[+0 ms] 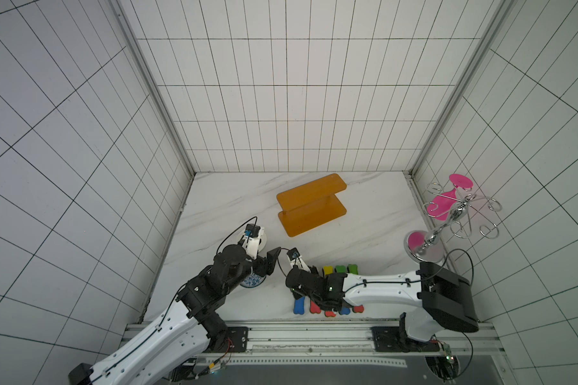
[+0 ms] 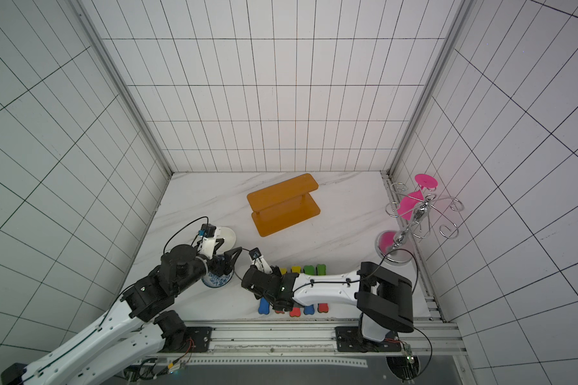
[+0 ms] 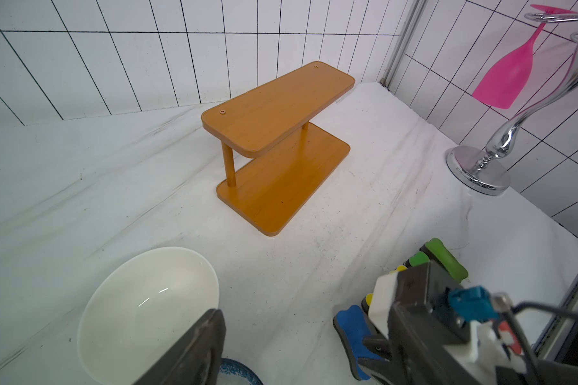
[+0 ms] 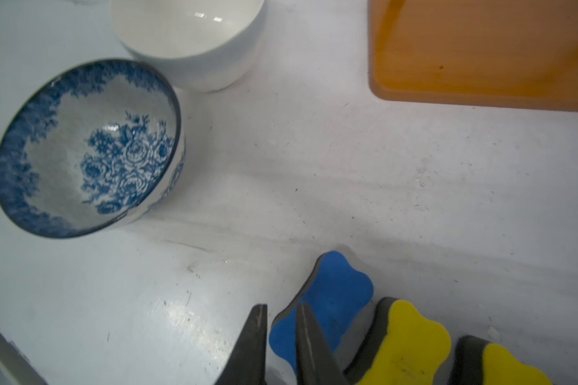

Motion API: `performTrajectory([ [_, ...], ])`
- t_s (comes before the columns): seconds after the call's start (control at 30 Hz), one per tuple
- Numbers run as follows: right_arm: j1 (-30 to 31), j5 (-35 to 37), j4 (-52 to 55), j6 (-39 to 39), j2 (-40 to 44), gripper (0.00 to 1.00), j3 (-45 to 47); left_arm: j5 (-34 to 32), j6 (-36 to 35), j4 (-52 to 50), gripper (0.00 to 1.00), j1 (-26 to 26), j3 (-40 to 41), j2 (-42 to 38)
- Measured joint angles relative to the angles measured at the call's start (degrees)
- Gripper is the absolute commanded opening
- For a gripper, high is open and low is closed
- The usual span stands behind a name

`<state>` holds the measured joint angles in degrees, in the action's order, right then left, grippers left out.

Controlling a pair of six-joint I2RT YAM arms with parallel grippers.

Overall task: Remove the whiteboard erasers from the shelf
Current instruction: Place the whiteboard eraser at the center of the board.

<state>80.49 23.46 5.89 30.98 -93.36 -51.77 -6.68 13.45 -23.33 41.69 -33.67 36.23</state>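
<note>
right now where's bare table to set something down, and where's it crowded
Bare: the table between the shelf and the erasers, and between the shelf and the chrome rack; both shelf boards too. Crowded: the near edge with two rows of erasers, and the white bowl and patterned bowl beside them.

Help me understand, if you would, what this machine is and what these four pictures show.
Two robot arms with pincer grippers work at a table. Two pictures look down from overhead; the other two come from a camera on each wrist. The orange shelf is empty; the coloured erasers lie in rows on the table, near a white bowl, a blue-patterned bowl and a chrome rack. The left gripper is open, holding nothing. The right gripper sits nearly closed at a blue eraser; whether it grips it is unclear.
</note>
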Motion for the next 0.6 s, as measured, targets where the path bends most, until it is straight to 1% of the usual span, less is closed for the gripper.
performTrajectory([
  [0.1,0.11,-2.67,0.04,-4.2,-1.75,0.14,-1.07,-0.44,0.5,-0.09,0.81,-0.61,0.0,0.02],
  [0.23,-0.81,-5.7,-0.09,-7.5,-4.0,0.09,-2.86,-0.66,1.11,-0.09,0.81,-1.66,0.0,0.07],
  [0.4,-2.62,-7.91,-0.07,-8.7,-5.92,0.04,-3.32,-0.66,1.57,-0.11,0.81,-2.14,0.0,0.28],
  [0.6,-3.65,-8.87,-0.42,-8.44,-6.25,0.02,-3.3,-0.63,2.08,-0.13,0.81,-2.43,0.0,0.66],
])
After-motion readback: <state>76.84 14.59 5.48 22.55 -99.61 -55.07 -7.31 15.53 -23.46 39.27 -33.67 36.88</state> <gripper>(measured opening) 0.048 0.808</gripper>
